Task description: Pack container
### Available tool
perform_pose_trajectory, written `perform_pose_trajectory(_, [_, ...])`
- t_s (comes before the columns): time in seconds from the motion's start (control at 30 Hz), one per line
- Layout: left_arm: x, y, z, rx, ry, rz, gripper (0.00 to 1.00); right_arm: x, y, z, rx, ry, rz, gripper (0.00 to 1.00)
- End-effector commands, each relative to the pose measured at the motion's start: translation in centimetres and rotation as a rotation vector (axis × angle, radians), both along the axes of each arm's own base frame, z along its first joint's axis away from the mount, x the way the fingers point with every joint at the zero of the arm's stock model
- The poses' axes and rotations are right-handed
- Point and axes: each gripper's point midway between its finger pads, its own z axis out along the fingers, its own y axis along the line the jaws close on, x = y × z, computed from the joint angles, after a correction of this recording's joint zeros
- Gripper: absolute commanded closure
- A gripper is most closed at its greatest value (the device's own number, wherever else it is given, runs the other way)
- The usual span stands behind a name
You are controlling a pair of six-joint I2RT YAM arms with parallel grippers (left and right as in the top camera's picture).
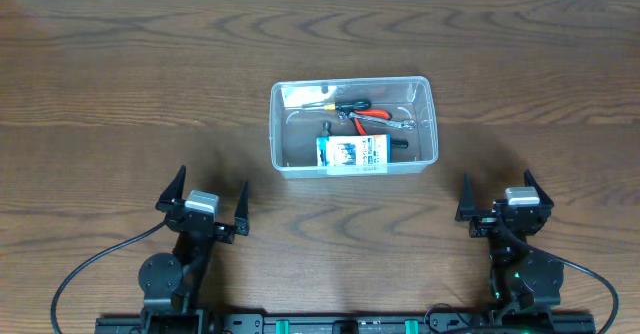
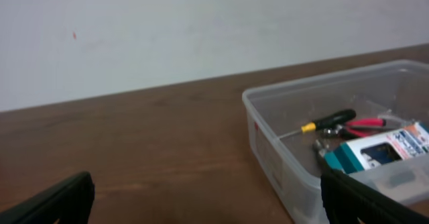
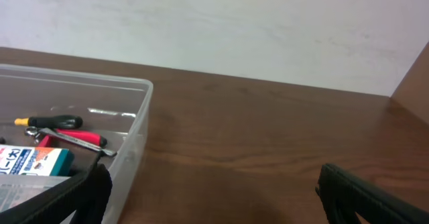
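The clear plastic container [image 1: 352,126] stands in the middle of the table. Inside it lie a black-handled screwdriver [image 1: 338,105], red-handled pliers [image 1: 372,120] and a small blue-and-white box [image 1: 352,152]. In the left wrist view the container [image 2: 281,150] is at the right, with the screwdriver [image 2: 328,121] and box [image 2: 382,150] inside. In the right wrist view the container [image 3: 127,150] is at the left. My left gripper [image 1: 204,206] stands open near the front left, apart from the container. My right gripper [image 1: 505,200] is open at the front right, nothing between its fingers.
The brown wooden table [image 1: 120,94] runs to a pale wall [image 2: 167,29] at the back. Both arm bases and black cables [image 1: 90,269] sit along the front edge.
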Motion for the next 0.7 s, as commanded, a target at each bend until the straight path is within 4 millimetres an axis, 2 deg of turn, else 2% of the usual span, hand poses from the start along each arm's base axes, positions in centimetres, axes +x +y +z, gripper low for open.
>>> perform_pose_trajectory(0.0, [-0.1, 0.1, -1.6, -0.012, 0.059, 0.005, 0.02, 0.0, 0.0, 0.0, -0.014, -0.001, 0.001, 0.01])
perform_pose_trajectory(0.67, [0.1, 0.2, -3.4, -0.010, 0.139, 0.012, 0.02, 0.0, 0.0, 0.0, -0.014, -0.001, 0.001, 0.01])
